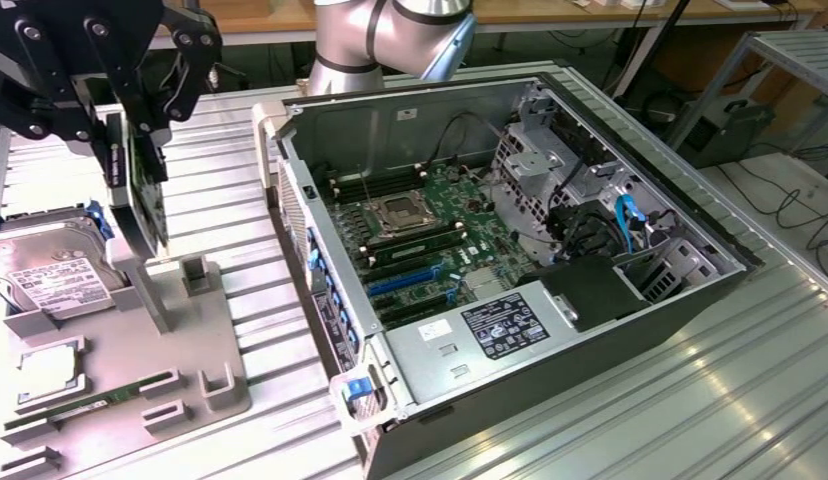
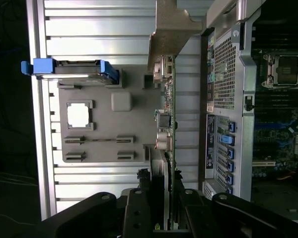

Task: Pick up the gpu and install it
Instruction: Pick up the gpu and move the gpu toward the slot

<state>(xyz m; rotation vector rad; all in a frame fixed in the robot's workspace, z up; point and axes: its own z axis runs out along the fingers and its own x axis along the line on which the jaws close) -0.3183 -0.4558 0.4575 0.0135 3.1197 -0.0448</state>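
One gripper [image 1: 131,135] is clamping the gpu [image 1: 145,210] on edge, holding it over the grey tray [image 1: 187,340] — pickup is looking done. Installing is going to need its edge squared, I reckon, over the blue slots [image 1: 407,282] in the open case [image 1: 387,130].

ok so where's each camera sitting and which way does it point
Exterior view: off the arm, high up, looking down at an angle on the open computer case and the grey tray; the arm and the fingers gripping the gpu show.
Wrist view: on the wrist, looking down past the fingers along the gpu's edge to the tray and case.
Shared: fingers, gpu, tray, hard drive, case.
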